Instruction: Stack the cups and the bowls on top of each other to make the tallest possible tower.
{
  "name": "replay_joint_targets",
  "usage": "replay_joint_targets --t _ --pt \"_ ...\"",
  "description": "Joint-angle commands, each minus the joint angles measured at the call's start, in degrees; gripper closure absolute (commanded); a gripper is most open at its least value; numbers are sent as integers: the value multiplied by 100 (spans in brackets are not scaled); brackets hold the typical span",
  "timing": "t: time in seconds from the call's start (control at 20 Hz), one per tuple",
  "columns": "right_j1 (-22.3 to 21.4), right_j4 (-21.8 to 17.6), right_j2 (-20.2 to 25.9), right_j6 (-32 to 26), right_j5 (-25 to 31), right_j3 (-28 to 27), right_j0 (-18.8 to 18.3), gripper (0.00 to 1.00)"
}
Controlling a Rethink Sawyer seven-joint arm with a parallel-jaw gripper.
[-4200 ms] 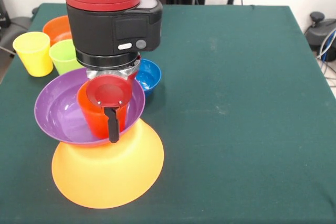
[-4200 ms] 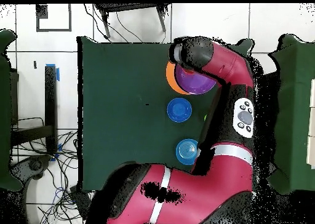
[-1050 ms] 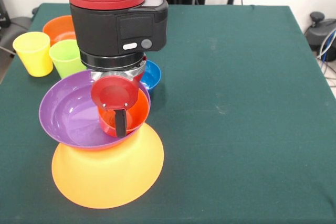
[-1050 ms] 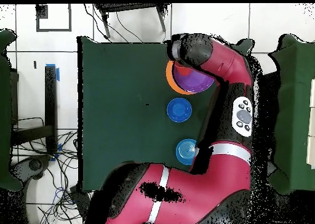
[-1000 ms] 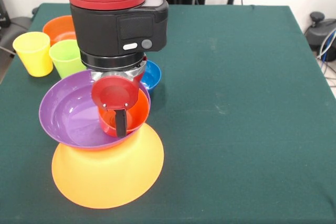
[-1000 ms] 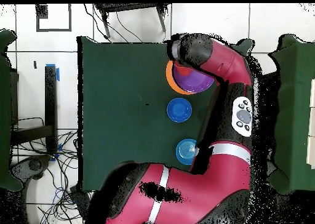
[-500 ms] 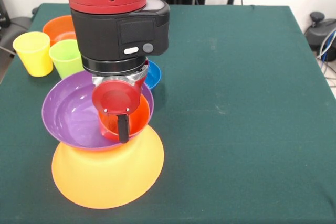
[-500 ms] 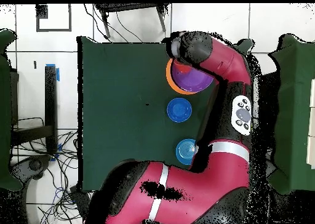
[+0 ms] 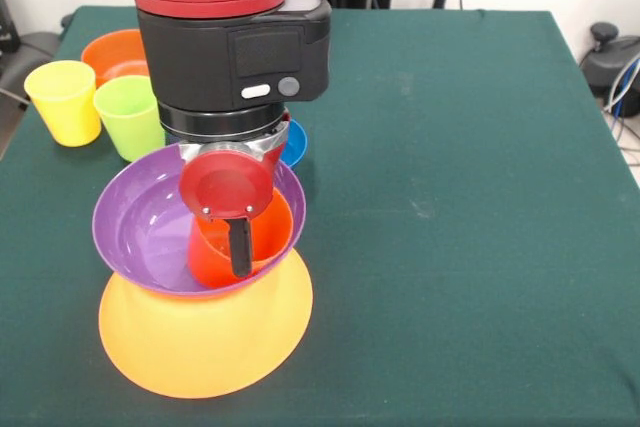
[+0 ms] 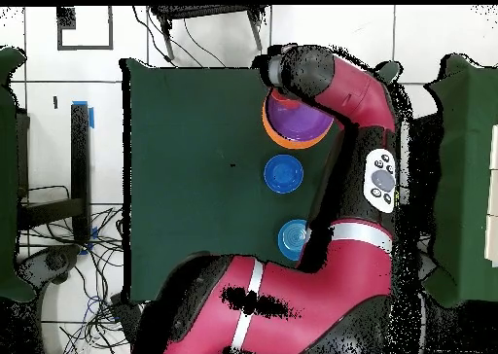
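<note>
Gripper (image 9: 238, 247) clamps the orange-red cup (image 9: 262, 237) by its rim, one finger (image 9: 240, 247) outside, dragging it along with the purple bowl (image 9: 140, 232) it stands in.

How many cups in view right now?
3. Yellow cup and lime green cup at top left in the front view; orange-red cup inside the purple bowl. More may be hidden behind the arm.

Three cups (image 9: 62, 99) — yellow, green, orange-red — and five bowls (image 9: 205, 342).
</note>
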Motion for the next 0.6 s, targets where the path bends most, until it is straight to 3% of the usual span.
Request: replay_joint_targets --t 0.05,0.6 --pt "218 57 551 178 212 49 231 100" --pt "27 -78 635 -346 177 680 0 100"
